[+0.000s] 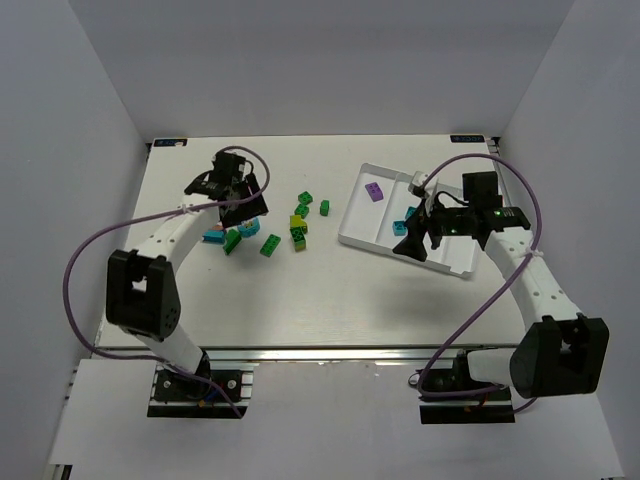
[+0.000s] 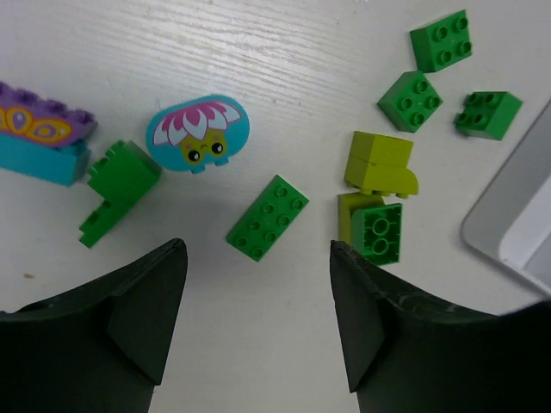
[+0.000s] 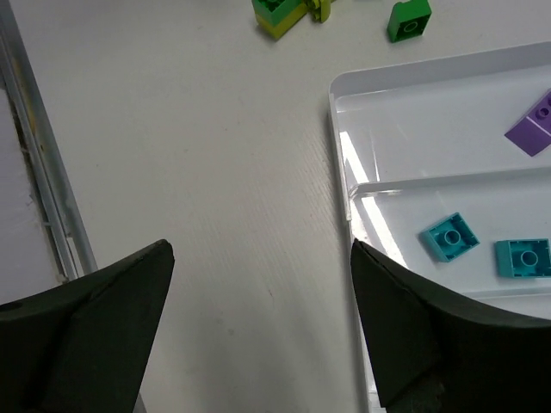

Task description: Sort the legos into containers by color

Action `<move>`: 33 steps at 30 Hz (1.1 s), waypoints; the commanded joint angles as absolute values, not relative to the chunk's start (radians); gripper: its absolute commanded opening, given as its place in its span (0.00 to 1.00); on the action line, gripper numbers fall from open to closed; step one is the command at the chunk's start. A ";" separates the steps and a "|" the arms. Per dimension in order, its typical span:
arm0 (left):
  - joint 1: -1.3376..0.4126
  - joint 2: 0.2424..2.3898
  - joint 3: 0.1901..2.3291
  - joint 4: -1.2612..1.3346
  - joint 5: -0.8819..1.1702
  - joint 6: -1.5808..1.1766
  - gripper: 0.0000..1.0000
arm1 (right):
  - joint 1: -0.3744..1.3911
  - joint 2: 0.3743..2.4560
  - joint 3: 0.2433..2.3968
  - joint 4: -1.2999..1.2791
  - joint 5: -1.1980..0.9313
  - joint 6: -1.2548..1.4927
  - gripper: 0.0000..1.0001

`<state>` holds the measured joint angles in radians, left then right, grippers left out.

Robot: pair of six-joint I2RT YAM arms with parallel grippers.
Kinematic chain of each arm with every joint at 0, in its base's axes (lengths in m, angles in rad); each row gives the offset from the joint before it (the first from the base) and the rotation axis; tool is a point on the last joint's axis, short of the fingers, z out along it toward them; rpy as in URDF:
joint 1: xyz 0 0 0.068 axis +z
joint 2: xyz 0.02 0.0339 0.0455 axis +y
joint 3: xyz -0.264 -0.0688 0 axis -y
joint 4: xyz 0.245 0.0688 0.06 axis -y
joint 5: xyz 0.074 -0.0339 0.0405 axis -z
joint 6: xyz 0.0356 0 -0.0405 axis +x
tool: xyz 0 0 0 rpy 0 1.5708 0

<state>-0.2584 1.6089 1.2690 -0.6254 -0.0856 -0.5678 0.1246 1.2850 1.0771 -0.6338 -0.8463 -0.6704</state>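
On the left, the left gripper point(image 1: 236, 200) is seen spread open over the loose bricks point(image 1: 298, 228), with nothing held between its fingers point(image 2: 129, 310). In its wrist view a long green brick point(image 2: 269, 217) is found lying flat, studs up, just ahead of the gap between the fingers. A stepped green brick point(image 2: 116, 191), a teal oval piece with a flower print point(image 2: 198, 133) and a purple printed piece point(image 2: 43, 120) touching a teal brick point(image 2: 39, 162) are seen to its left. Yellow-green bricks point(image 2: 379, 163) and more green ones are seen to its right. These pieces are judged to be light, stiff and hard, with smooth sides likely to slip. The long brick is best taken across its narrow width, on the two flat long walls, with the fingers turned to match its slant. Further right, the white tray point(image 1: 352, 236) is set on the table point(image 1: 300, 300); a purple brick point(image 1: 374, 191) is held in its left compartment and teal bricks point(image 3: 449, 236) in the middle one. The right gripper point(image 1: 415, 242) is held open and empty over the tray's near edge, so the third compartment is mostly hidden
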 commanded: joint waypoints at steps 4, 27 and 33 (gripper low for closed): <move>-0.258 1.710 1.440 -0.738 -0.159 -0.250 0.76 | 0.123 1.220 1.045 -0.586 -0.881 -0.647 0.89; -0.258 1.940 1.500 -0.624 -0.101 0.276 0.68 | 0.112 1.253 1.057 -0.609 -0.844 -0.658 0.89; -0.258 1.982 1.508 -0.624 -0.086 0.307 0.67 | 0.101 1.267 1.069 -0.612 -0.842 -0.657 0.89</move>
<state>-0.2581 1.9770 1.4708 -0.6418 -0.1135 0.2691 0.1108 1.2583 1.0489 -0.6151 -0.8368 -0.6579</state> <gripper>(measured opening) 0.677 0.895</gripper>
